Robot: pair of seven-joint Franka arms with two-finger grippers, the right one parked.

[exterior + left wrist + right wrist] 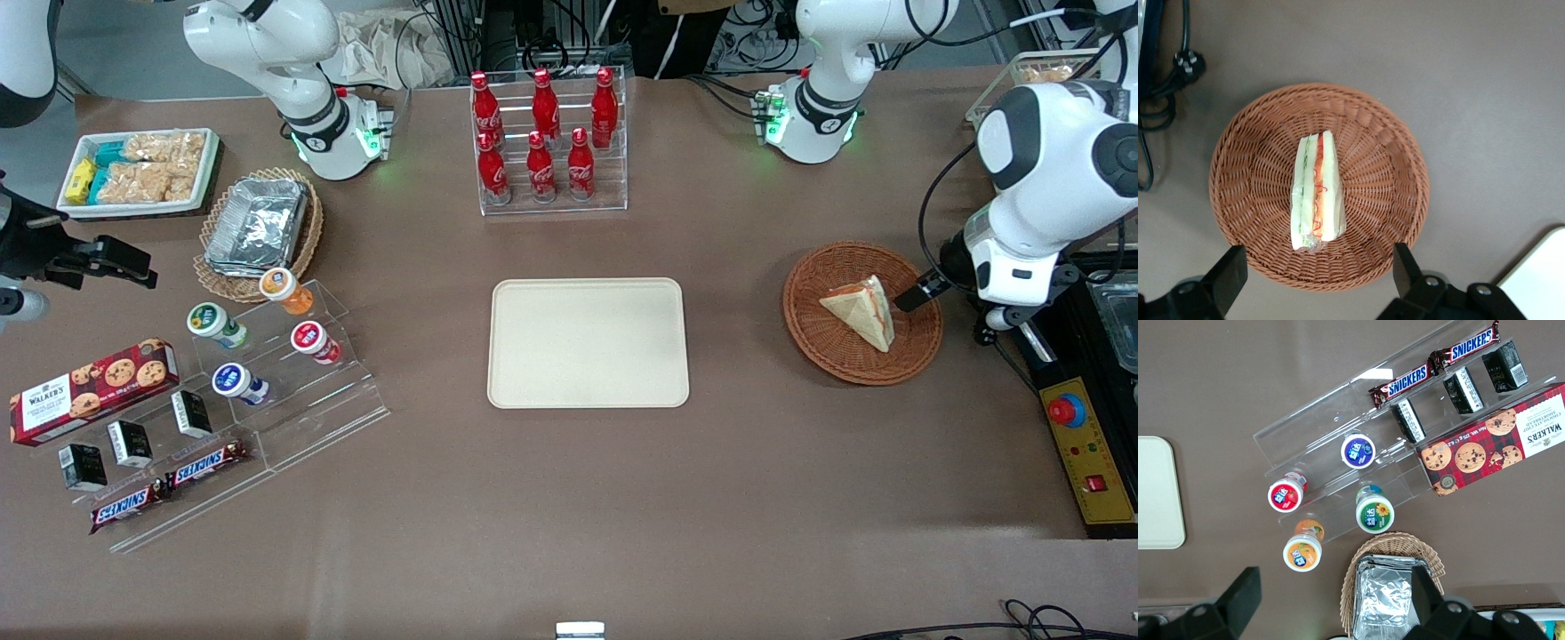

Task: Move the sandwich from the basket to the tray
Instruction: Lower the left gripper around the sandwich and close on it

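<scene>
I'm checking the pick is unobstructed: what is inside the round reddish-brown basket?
Only the sandwich lies in the basket, filling stripe showing. The weave beneath it is covered. The end effector is open above the basket's rim, not touching it.

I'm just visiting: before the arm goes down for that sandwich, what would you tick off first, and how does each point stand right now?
1. Sandwich lies in the basket: ok.
2. Gripper hangs above the basket, jaws open: ok.
3. Open jaws stand wider than the sandwich: ok.
4. Nothing else in the basket to snag: ok.
5. Tray bare, ready to receive: ok.
6. Table between basket and tray free of obstacles: ok.
</scene>
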